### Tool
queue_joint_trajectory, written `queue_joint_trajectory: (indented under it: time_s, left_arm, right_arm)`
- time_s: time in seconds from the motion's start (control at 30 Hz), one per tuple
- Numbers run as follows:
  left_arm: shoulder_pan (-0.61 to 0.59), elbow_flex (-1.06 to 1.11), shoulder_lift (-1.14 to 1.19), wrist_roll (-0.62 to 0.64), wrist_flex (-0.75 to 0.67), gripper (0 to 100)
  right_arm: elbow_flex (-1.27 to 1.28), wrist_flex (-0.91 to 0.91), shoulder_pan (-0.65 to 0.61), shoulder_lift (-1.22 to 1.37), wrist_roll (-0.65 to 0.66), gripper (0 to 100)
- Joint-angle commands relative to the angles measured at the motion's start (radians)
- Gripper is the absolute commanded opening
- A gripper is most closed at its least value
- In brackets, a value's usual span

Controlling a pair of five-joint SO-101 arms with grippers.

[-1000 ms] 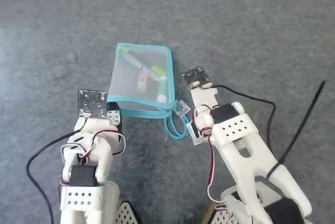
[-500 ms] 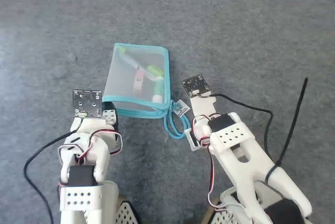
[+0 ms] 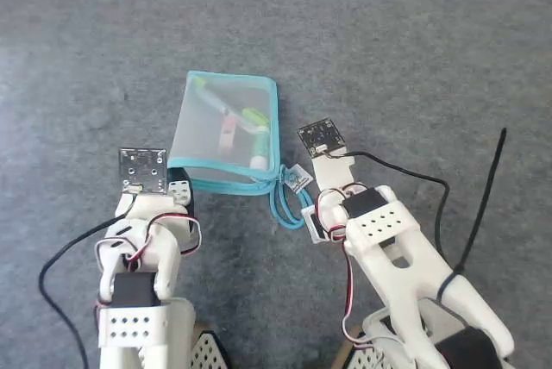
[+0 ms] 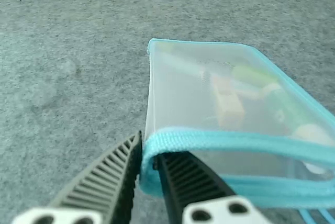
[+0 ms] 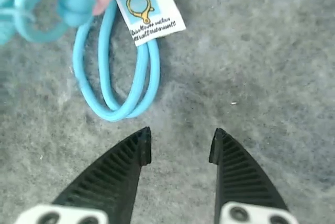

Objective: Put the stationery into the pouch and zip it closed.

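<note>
L arm sits low at the table's near-left side, wrist pointing fwd, left gripper (image 4: 148, 148) down at the pouch's near-left corner. Its ribbed black jaws are pinched almost together on the teal woven trim there, lifting that edge a bit

R arm reaches fwd from the near-right side. The right gripper (image 5: 180, 143) hangs just above the mat w/ its jaws spread apart and nothing between them, tips just short of the cord loop (image 5: 118, 77)

Pouch (image 3: 226, 132): flat, roughly rectangular, frosted see-through plastic w/ teal binding, lying on the mat between the two arms. Stationery (image 3: 246, 128) shows through the wall as blurred stick shapes, green, pink and orange

Loop is smooth round blue cord, doubled, at the pouch's near-right corner, w/ a small square white tag (image 5: 149, 8) beside it. Mat (image 3: 414, 67) is grey, fuzzy felt
</note>
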Motion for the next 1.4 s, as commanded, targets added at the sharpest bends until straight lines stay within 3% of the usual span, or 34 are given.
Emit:
queue_joint_trajectory:
  time_s: [0.0, 0.4, 0.6, 0.87, 1.13, 1.37]
  left_arm:
    - [-0.005, -0.042, -0.014, 0.015, -0.037, 1]
    - [-0.003, -0.042, -0.012, 0.015, -0.035, 1]
    - [-0.002, -0.042, -0.009, 0.017, -0.038, 1]
    - [-0.002, -0.041, -0.012, 0.055, -0.035, 1]
    - [-0.002, -0.036, -0.012, 0.055, -0.038, 1]
    - [-0.002, -0.031, -0.014, 0.054, -0.038, 1]
  right_arm:
    - [-0.005, -0.016, -0.002, -0.045, -0.006, 19.1]
    - [-0.006, -0.171, -0.013, -0.045, -0.008, 19.1]
    - [-0.006, -0.171, -0.062, -0.05, -0.008, 19.1]
    - [-0.012, -0.097, -0.015, -0.208, -0.005, 19.1]
    - [0.006, -0.105, -0.148, -0.337, -0.005, 19.1]
    - [0.176, -0.489, -0.163, -0.203, -0.005, 19.1]
